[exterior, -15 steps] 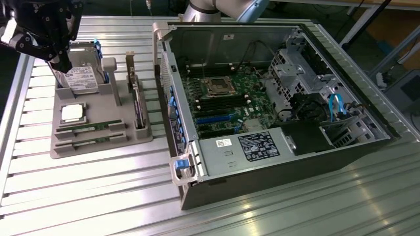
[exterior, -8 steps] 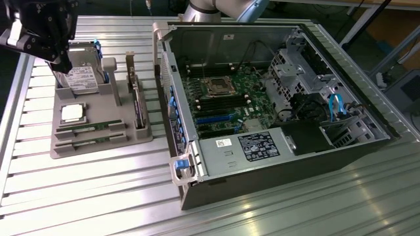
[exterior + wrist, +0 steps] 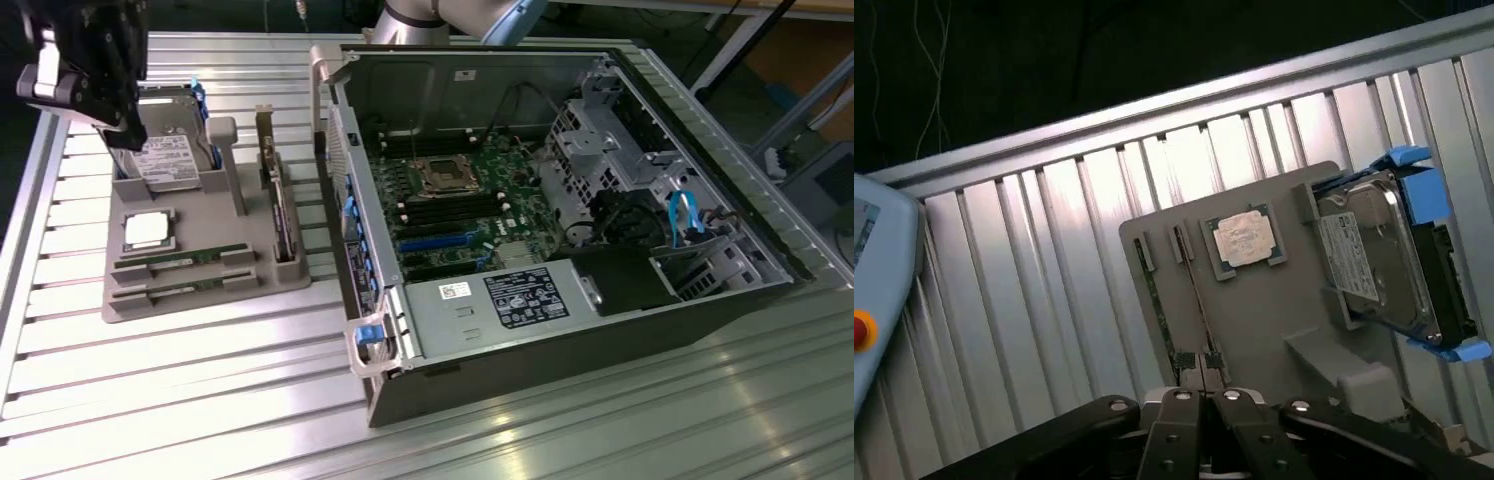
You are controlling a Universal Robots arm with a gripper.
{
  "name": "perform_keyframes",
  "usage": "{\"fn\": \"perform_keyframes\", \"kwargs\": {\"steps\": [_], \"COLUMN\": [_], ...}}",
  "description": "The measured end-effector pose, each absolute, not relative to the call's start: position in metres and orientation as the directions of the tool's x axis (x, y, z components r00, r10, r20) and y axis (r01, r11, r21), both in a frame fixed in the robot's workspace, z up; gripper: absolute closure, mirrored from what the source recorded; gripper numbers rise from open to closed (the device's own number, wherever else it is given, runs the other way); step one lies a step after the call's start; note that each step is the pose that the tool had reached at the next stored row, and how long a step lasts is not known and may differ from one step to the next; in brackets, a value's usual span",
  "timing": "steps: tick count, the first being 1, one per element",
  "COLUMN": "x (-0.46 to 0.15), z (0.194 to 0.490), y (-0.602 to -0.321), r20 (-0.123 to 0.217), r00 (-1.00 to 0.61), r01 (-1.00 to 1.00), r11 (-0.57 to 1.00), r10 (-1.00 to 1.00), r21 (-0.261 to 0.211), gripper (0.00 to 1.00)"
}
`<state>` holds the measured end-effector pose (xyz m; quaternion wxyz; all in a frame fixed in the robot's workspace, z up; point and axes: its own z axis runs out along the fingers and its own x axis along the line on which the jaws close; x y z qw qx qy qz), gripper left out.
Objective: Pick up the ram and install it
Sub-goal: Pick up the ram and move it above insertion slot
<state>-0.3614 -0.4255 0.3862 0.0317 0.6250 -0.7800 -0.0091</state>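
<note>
1. The gripper hangs in the air at the exterior view's left, above the far end of the grey tray, close to where the hard drive stands.
2. A part of the arm shows behind the open computer case, at the far edge of the table.
3. In the wrist view the gripper looks down on the tray. Its two fingers are pressed together and nothing is between them.
4. The first ram stick stands on its long edge in a slot at the near end of the tray, just beside the processor chip.
5. The second ram stick stands parallel to it in the next slot, closer to the tray's edge.
6. In the wrist view, the first ram stick and the second ram stick point towards the fingertips, and the gripper touches neither.
7. The larger green card stands upright on the tray, at its side nearest the case.
</note>
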Motion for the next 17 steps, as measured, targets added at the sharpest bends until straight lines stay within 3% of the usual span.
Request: {"fn": "perform_keyframes", "kwargs": {"steps": [6,17], "x": [-0.3613,-0.3624], "z": [0.3861,0.3848], "y": [-0.4255,-0.4255], "r20": [0.038,0.035], "r00": [-0.07,-0.065], "r01": [-0.996,-0.997], "r11": [0.072,0.066], "r10": [-0.997,-0.997], "r21": [0.054,0.026], "gripper": [0.9,0.9]}}
